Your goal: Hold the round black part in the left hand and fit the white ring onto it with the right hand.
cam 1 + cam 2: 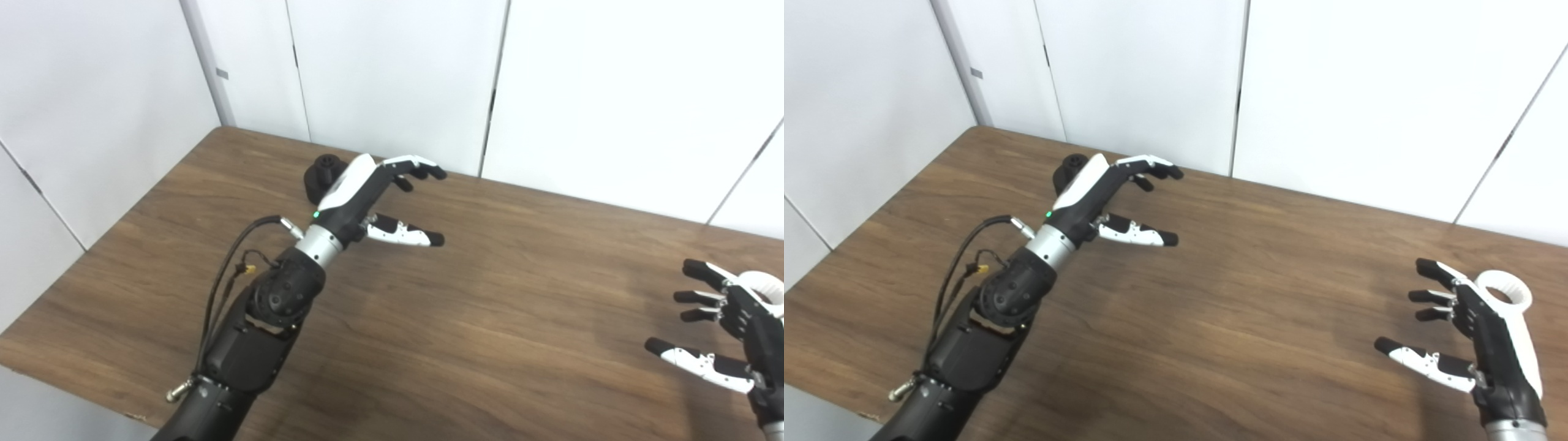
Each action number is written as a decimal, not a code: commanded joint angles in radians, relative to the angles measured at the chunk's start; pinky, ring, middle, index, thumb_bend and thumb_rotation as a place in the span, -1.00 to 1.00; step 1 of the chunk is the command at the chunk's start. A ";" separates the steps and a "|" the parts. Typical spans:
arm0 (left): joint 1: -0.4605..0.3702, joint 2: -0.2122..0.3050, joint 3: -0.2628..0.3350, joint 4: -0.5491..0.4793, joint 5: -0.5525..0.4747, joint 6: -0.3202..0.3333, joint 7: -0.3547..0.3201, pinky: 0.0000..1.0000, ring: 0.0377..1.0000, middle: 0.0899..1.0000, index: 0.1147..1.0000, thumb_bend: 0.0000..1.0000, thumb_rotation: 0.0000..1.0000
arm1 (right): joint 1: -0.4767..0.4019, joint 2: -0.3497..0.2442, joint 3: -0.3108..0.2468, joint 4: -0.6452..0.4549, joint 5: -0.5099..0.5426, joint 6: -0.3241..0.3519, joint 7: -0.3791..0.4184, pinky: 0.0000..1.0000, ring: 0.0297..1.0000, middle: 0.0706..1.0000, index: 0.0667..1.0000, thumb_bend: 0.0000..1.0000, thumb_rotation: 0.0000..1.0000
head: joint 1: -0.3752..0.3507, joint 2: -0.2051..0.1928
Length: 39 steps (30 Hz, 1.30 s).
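Left hand [367,190]: spread, holding nothing, beside black part [320,177] on surface [490,318], likely reaching.
Right hand [1476,331]: spread, empty, near white ring [1510,294].

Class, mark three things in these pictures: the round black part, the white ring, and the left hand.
round black part [320,173]: left eye view, its top left of the hand.
white ring [1508,296]: right eye view, its far band.
left hand [1096,193]: right eye view, back of the palm.

The round black part [321,178] sits on the table at the far left, partly hidden, with a knob on top. The white ring [1508,296] lies flat at the near right.
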 commanded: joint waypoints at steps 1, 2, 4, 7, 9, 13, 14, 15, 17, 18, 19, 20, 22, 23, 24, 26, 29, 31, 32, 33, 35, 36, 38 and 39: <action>-0.052 0.028 0.018 -0.036 0.021 0.010 0.015 0.34 0.53 0.53 0.31 0.72 -0.56 | -0.035 -0.018 -0.011 -0.017 0.017 -0.047 -0.006 0.15 0.35 0.60 0.57 0.33 -1.00 | 0.001 0.000; -0.054 0.037 0.022 -0.037 0.027 0.018 0.012 0.34 0.54 0.54 0.32 0.72 -0.55 | -0.034 -0.019 -0.012 -0.017 0.018 -0.048 -0.005 0.15 0.35 0.60 0.57 0.33 -1.00 | 0.004 -0.001; -0.058 0.049 0.027 -0.037 0.035 0.026 0.009 0.38 0.57 0.57 0.34 0.71 -0.52 | -0.034 -0.021 -0.013 -0.017 0.022 -0.049 -0.004 0.15 0.35 0.60 0.57 0.34 -1.00 | 0.007 -0.001; -0.066 0.069 0.032 -0.039 0.047 0.045 0.004 0.44 0.64 0.62 0.36 0.70 -0.52 | -0.033 -0.023 -0.016 -0.013 0.028 -0.052 -0.003 0.15 0.36 0.61 0.57 0.33 -1.00 | 0.015 -0.006; -0.074 0.082 0.032 -0.045 0.060 0.066 -0.004 0.45 0.66 0.64 0.37 0.70 -0.51 | -0.032 -0.023 -0.018 -0.009 0.026 -0.055 -0.007 0.15 0.36 0.60 0.56 0.34 -1.00 | 0.019 -0.008; -0.097 0.106 0.033 -0.046 0.093 0.111 -0.013 0.40 0.67 0.67 0.40 0.73 -0.47 | -0.032 -0.027 -0.017 0.004 0.015 -0.068 -0.009 0.16 0.37 0.61 0.56 0.34 -1.00 | 0.021 -0.009; -0.103 0.113 0.034 -0.042 0.100 0.119 -0.014 0.40 0.68 0.68 0.40 0.73 -0.47 | -0.033 -0.028 -0.016 0.008 0.014 -0.075 -0.009 0.16 0.37 0.61 0.56 0.33 -1.00 | 0.021 -0.009; -0.110 0.122 0.035 -0.035 0.105 0.125 -0.016 0.39 0.68 0.68 0.41 0.74 -0.46 | -0.034 -0.028 -0.016 0.010 0.014 -0.078 -0.008 0.16 0.37 0.61 0.56 0.33 -1.00 | 0.021 -0.009; -0.122 0.135 0.039 -0.022 0.115 0.145 -0.020 0.40 0.69 0.69 0.43 0.76 -0.45 | -0.034 -0.027 -0.016 0.013 0.015 -0.082 -0.008 0.16 0.37 0.61 0.56 0.33 -1.00 | 0.020 -0.009; -0.128 0.140 0.043 -0.016 0.115 0.154 -0.020 0.40 0.69 0.68 0.43 0.78 -0.45 | -0.034 -0.028 -0.016 0.014 0.015 -0.083 -0.008 0.16 0.37 0.61 0.56 0.33 -1.00 | 0.020 -0.009; -0.134 0.145 0.047 -0.011 0.110 0.160 -0.021 0.40 0.69 0.68 0.44 0.78 -0.48 | -0.034 -0.029 -0.016 0.014 0.013 -0.084 -0.008 0.16 0.37 0.61 0.56 0.33 -1.00 | 0.020 -0.009; -0.139 0.149 0.051 -0.006 0.106 0.168 -0.024 0.42 0.70 0.68 0.45 0.78 -0.51 | -0.034 -0.030 -0.016 0.014 0.012 -0.084 -0.008 0.16 0.37 0.61 0.57 0.33 -1.00 | 0.020 -0.009; -0.150 0.156 0.057 0.004 0.111 0.181 -0.024 0.47 0.74 0.69 0.47 0.80 -0.49 | -0.035 -0.030 -0.016 0.014 0.013 -0.084 -0.008 0.15 0.36 0.61 0.57 0.34 -1.00 | 0.020 -0.009; -0.156 0.162 0.057 0.011 0.119 0.182 -0.019 0.46 0.73 0.69 0.47 0.81 -0.50 | -0.035 -0.031 -0.016 0.015 0.014 -0.085 -0.008 0.15 0.36 0.61 0.57 0.34 -1.00 | 0.020 -0.010; -0.163 0.169 0.057 0.019 0.128 0.184 -0.016 0.45 0.73 0.68 0.47 0.82 -0.50 | -0.035 -0.032 -0.016 0.013 0.015 -0.080 -0.007 0.15 0.36 0.61 0.57 0.34 -1.00 | 0.020 -0.010; -0.175 0.181 0.060 0.038 0.131 0.185 -0.011 0.44 0.73 0.67 0.48 0.84 -0.50 | -0.034 -0.033 -0.015 0.011 0.016 -0.076 -0.007 0.15 0.36 0.61 0.57 0.34 -1.00 | 0.020 -0.010; -0.190 0.196 0.065 0.063 0.135 0.183 -0.004 0.46 0.74 0.67 0.46 0.85 -0.53 | -0.033 -0.033 -0.016 0.011 0.023 -0.077 -0.006 0.14 0.36 0.61 0.57 0.34 -1.00 | 0.020 -0.010; -0.201 0.210 0.063 0.080 0.151 0.181 0.002 0.48 0.75 0.69 0.46 0.85 -0.51 | -0.032 -0.031 -0.016 0.010 0.028 -0.076 -0.005 0.13 0.36 0.61 0.56 0.34 -1.00 | 0.020 -0.010; -0.206 0.215 0.061 0.085 0.159 0.185 0.004 0.51 0.76 0.70 0.47 0.86 -0.47 | -0.032 -0.031 -0.017 0.008 0.029 -0.074 -0.006 0.13 0.36 0.61 0.56 0.35 -1.00 | 0.020 -0.008; -0.211 0.220 0.059 0.091 0.170 0.188 0.009 0.53 0.78 0.72 0.46 0.87 -0.44 | -0.031 -0.031 -0.017 0.005 0.027 -0.070 -0.006 0.13 0.36 0.61 0.56 0.35 -1.00 | 0.020 -0.008; -0.221 0.232 0.054 0.107 0.193 0.187 0.018 0.55 0.81 0.75 0.45 0.89 -0.39 | -0.030 -0.031 -0.017 0.006 0.027 -0.069 -0.006 0.14 0.36 0.61 0.56 0.35 -1.00 | 0.020 -0.008; -0.225 0.236 0.053 0.117 0.202 0.184 0.022 0.55 0.82 0.76 0.45 0.89 -0.37 | -0.031 -0.032 -0.016 0.008 0.025 -0.073 -0.007 0.15 0.36 0.61 0.56 0.35 -1.00 | 0.020 -0.008; -0.232 0.244 0.052 0.134 0.214 0.181 0.031 0.60 0.86 0.78 0.45 0.91 -0.31 | -0.031 -0.034 -0.016 0.010 0.019 -0.080 -0.009 0.15 0.36 0.61 0.55 0.35 -1.00 | 0.018 -0.006; -0.234 0.247 0.052 0.148 0.223 0.179 0.043 0.65 0.87 0.78 0.44 0.91 -0.31 | -0.030 -0.035 -0.015 0.008 0.018 -0.080 -0.008 0.14 0.36 0.61 0.55 0.35 -1.00 | 0.017 -0.006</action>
